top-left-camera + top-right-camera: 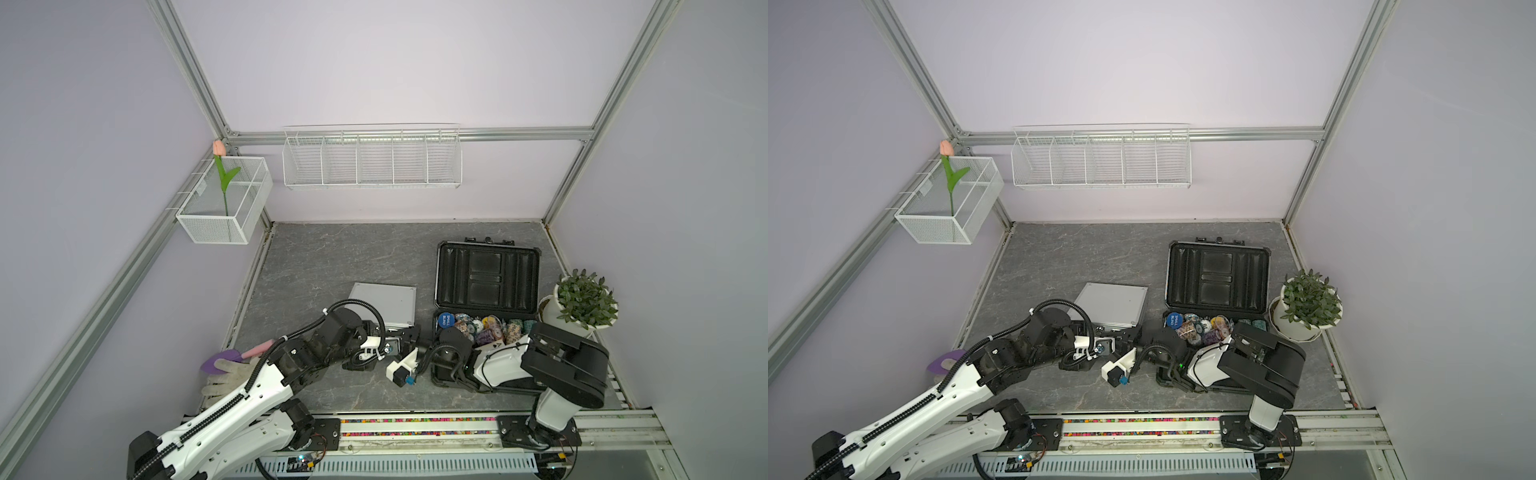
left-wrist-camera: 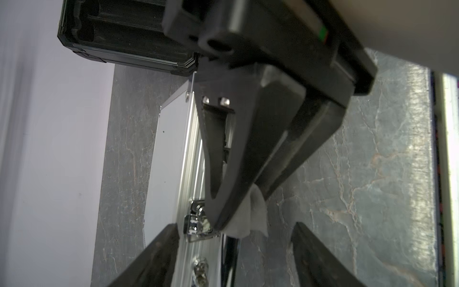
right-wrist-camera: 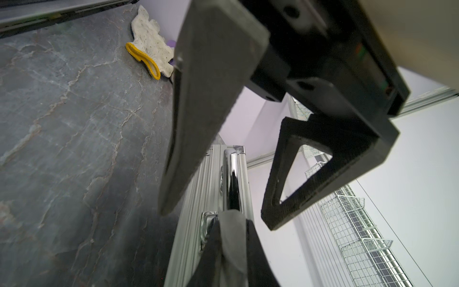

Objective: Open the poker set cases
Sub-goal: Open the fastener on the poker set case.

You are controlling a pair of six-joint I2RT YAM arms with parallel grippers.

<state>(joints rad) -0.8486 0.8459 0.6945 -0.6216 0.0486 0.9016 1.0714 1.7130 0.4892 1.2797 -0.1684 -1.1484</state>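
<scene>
- The dark case (image 1: 486,278) lies open at the right of the table (image 1: 332,257), chips showing. The silver case (image 1: 382,305) lies flat and closed at the centre, so it is the one outstanding.
- The right gripper (image 2: 218,221) is clenched, its tip against the chrome latch (image 2: 196,223). The polished metal gives a poor purchase, and the tip may skid off.
- The left gripper (image 3: 217,217) is released and straddles the front edge by the handle (image 3: 229,179). It holds nothing, so any push may slide the unbraced case.
- Both grippers crowd one spot. If the left gripper closes, it may pinch the right.
- The right arm hangs over the open case and may knock the chips.
</scene>
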